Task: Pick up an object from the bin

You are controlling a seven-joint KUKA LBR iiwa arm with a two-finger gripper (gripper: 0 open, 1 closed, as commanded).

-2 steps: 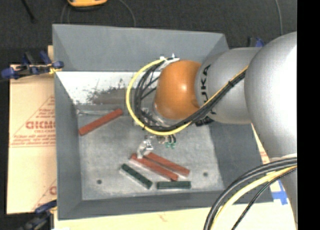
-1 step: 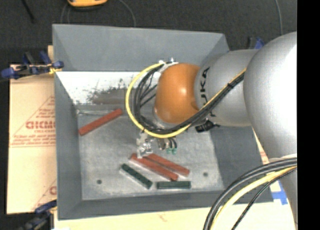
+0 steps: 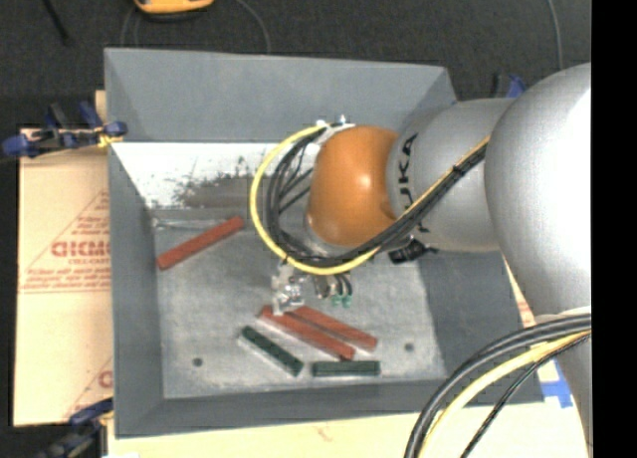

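Bin (image 3: 139, 277): grey metal, with a few loose sticks on its floor.
Arm (image 3: 478, 187): silver, comes in from 3 o'clock and ends in an orange cover (image 3: 348, 187) ringed by cables.
Gripper (image 3: 289, 292): low near the floor's centre, just above the upper left end of the pair of red sticks (image 3: 333, 328); open or closed, I cannot tell.
Pair of red sticks: side by side, at 5 o'clock from the gripper, perhaps touching it.
Single red stick (image 3: 199, 244): at 10 o'clock, well apart.
Dark green sticks (image 3: 271, 349): two, at 6 o'clock, just beside the red pair.
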